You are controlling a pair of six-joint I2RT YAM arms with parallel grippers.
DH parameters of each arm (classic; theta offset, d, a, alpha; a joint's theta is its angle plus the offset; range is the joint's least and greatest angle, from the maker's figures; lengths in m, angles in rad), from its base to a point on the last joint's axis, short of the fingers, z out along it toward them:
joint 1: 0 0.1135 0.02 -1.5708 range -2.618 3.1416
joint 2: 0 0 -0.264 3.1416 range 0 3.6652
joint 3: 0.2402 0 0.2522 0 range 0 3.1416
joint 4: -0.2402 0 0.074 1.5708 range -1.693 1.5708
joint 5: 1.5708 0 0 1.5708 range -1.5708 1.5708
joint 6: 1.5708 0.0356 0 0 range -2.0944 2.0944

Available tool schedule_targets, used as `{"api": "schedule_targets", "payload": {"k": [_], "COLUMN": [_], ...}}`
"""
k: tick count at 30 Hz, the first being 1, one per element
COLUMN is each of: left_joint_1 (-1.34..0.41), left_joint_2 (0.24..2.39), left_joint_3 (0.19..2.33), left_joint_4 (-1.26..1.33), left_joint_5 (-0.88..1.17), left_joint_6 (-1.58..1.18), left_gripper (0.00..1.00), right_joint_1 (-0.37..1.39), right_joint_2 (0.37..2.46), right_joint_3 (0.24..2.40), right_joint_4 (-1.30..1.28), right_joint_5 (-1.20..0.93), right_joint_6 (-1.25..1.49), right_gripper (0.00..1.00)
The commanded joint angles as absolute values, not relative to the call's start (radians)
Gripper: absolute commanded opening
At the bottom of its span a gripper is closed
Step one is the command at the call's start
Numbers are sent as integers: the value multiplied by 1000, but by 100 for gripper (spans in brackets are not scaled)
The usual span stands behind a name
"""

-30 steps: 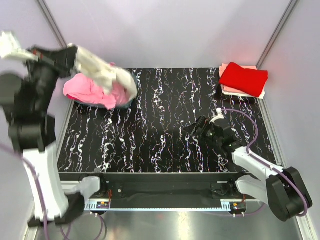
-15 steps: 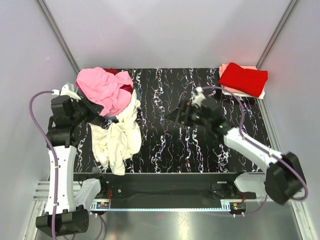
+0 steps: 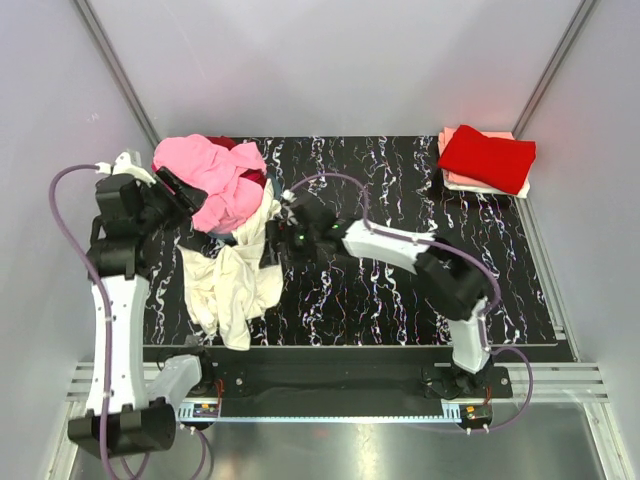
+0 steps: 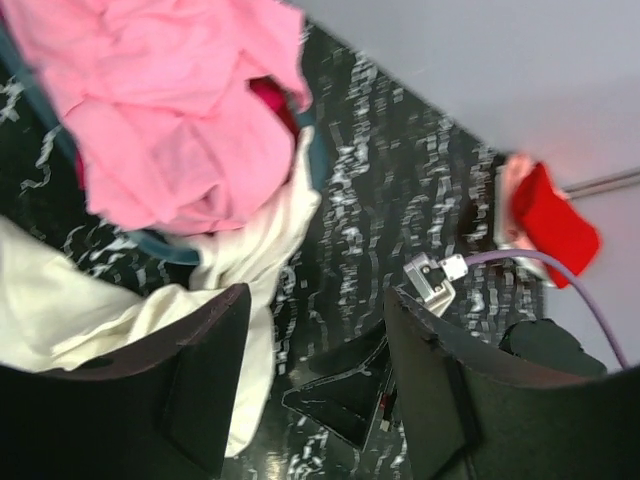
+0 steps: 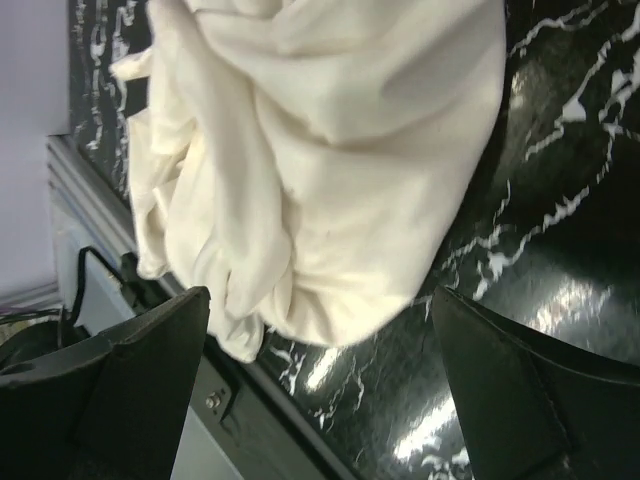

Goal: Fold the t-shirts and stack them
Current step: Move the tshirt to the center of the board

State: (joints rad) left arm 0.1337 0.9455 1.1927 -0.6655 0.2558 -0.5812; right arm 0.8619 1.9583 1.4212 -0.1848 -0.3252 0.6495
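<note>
Just beyond the left claw, its fingers held apart and empty, a pink heap is seen unfolded. A crumpled cream t-shirt is found directly ahead of the right claw, likewise spread wide. Only the folded stack, well off to that claw's far side, is judged done.

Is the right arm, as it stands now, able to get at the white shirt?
Probably yes. The right tool is open and sits right beside the white shirt. Its wrist view shows the cloth directly under the open tool, with nothing covering it or standing in the way.
</note>
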Motion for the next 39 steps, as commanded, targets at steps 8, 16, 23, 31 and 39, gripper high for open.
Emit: {"api": "schedule_targets", "payload": {"k": [8,16,23,31,39], "left_joint_1": [182,222,238,238,224], "left_joint_2": [1233,1347,1355,1404,1486], "left_joint_3": [1075,1108,1069,1058,1068], "left_joint_4": [-586,-551,-509,-488,-463], "left_joint_5": [176,190,198,155,127], "left_joint_6": [-512,-492,-511,-512,-518], "left_gripper": [66,66,66,65,65], "right_joint_1": [870,868,868,868,868], "right_joint_2": [2362,2526,2381,2016,1608], "right_joint_3": [1968,2154,2206,2450,2130], "right_joint_4": [-492,-523,-603,-792,-713], "right_joint_5": [-224,-206,-118,63,299], "right_joint_6": [486,485,425,279,248], "right_gripper": [100,61,0,0,0]}}
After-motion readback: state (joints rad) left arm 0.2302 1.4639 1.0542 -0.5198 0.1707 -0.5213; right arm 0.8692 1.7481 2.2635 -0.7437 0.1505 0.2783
